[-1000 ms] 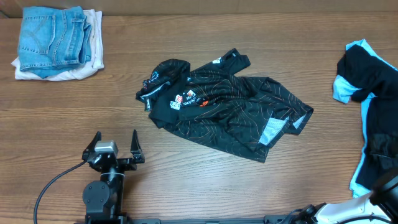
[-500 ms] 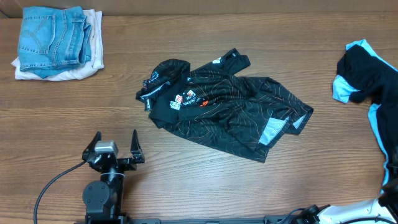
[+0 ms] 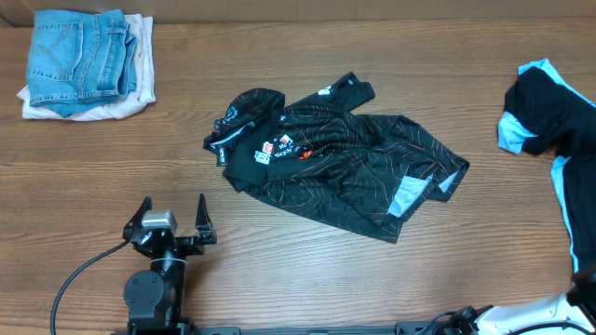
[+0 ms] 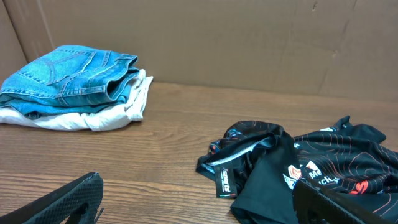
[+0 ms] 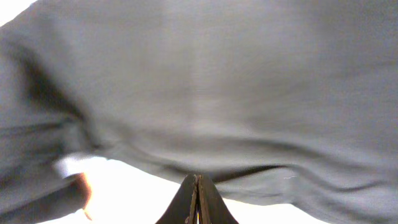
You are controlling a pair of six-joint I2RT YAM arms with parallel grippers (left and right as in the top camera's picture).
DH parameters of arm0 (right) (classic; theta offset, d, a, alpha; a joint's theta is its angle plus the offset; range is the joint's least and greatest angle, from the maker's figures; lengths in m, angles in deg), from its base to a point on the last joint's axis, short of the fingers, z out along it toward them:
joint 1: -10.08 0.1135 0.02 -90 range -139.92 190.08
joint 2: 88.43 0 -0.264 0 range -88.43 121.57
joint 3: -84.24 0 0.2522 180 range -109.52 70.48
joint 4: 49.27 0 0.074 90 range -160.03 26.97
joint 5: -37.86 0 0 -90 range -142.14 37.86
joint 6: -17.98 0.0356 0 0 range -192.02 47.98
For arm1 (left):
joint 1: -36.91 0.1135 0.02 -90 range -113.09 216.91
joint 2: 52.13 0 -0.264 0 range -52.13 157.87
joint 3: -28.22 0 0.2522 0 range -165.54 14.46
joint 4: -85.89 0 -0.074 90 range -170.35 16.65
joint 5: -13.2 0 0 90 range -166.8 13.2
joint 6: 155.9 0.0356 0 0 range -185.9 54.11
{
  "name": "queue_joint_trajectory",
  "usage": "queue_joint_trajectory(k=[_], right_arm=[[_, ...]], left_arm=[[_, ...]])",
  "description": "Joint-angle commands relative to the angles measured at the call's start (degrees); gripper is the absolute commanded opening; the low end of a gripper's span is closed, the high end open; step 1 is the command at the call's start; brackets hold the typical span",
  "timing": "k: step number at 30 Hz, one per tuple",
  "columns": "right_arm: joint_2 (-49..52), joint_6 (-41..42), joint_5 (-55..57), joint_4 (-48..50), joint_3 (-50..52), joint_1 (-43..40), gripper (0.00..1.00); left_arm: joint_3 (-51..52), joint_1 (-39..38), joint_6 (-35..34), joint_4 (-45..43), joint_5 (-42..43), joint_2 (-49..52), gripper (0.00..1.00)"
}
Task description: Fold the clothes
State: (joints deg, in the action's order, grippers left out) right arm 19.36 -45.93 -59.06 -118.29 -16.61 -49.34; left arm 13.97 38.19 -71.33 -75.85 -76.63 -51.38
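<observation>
A black jersey (image 3: 326, 158) with thin contour lines and coloured logos lies crumpled at the table's middle; the left wrist view shows its collar end (image 4: 261, 155). My left gripper (image 3: 173, 207) stands open near the front left, short of the jersey, with nothing between its fingers (image 4: 62, 199). A black-and-light-blue garment (image 3: 549, 112) lies at the right edge, its lower part running off the frame. In the right wrist view my right gripper (image 5: 197, 177) is shut, its tips pinching a fold of dark fabric (image 5: 205, 81) that fills the view. That gripper is out of the overhead view.
Folded blue jeans (image 3: 79, 56) rest on a white garment (image 3: 130, 100) at the back left corner, also seen in the left wrist view as a jeans stack (image 4: 68, 74). A cardboard wall (image 4: 249, 37) backs the wooden table (image 3: 93, 149).
The lower part of the black-and-light-blue garment has been drawn to the right and partly out of the overhead view. The left arm and the jersey have not moved.
</observation>
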Motion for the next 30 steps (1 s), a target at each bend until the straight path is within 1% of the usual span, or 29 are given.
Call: queue_joint_trajectory(k=[1,2,4,6,7,9,11,12,17,21,22,25,27,30], right_arm=[[-5.27,-4.24,-8.00,-0.28,-3.06,7.67,0.06],[-6.05,-5.14,-9.99,0.00,-3.10,9.86,0.09],[-7.26,-7.78,-16.24,0.87,-3.10,14.91,0.24],[-7.74,-10.51,-22.18,1.60,-3.10,20.13,0.44],[-7.74,-11.39,-23.96,1.79,-3.10,22.49,0.52],[-7.67,-12.52,-24.70,2.25,-3.08,28.37,0.73],[-7.50,-13.60,-24.72,3.08,-3.04,33.94,0.87],[-7.43,-14.16,-24.70,3.87,-3.04,36.94,0.99],[-6.38,-14.16,-21.22,8.00,-3.04,49.57,1.00],[-4.98,-13.81,-12.33,11.56,-3.02,56.74,1.00],[-4.79,-12.61,-10.23,12.11,-3.02,57.66,1.00],[-4.79,-4.79,-1.92,13.46,-3.02,58.47,1.00],[-4.79,-2.95,0.74,14.53,-3.04,56.81,1.00],[-4.79,-2.89,0.87,15.45,-3.02,52.28,1.00]], left_arm=[[0.22,0.42,1.16,-0.04,-0.20,-0.50,1.00],[0.22,0.42,1.16,-0.04,-0.20,-0.50,1.00],[0.22,0.42,1.16,-0.04,-0.20,-0.50,1.00],[0.22,0.42,1.16,-0.04,-0.20,-0.50,1.00],[0.22,0.42,1.16,-0.04,-0.20,-0.50,1.00],[0.22,0.42,1.16,-0.04,-0.20,-0.50,1.00],[0.22,0.42,1.16,-0.04,-0.20,-0.50,1.00],[0.22,0.42,1.16,-0.04,-0.20,-0.50,1.00],[0.22,0.42,1.16,-0.04,-0.20,-0.50,1.00],[0.22,0.42,1.16,-0.04,-0.20,-0.50,1.00],[0.22,0.42,1.16,-0.04,-0.22,-0.50,1.00],[0.22,0.42,1.16,-0.04,-0.20,-0.50,1.00],[0.22,0.42,1.16,-0.04,-0.20,-0.50,1.00],[0.22,0.42,1.16,-0.04,-0.20,-0.50,1.00]])
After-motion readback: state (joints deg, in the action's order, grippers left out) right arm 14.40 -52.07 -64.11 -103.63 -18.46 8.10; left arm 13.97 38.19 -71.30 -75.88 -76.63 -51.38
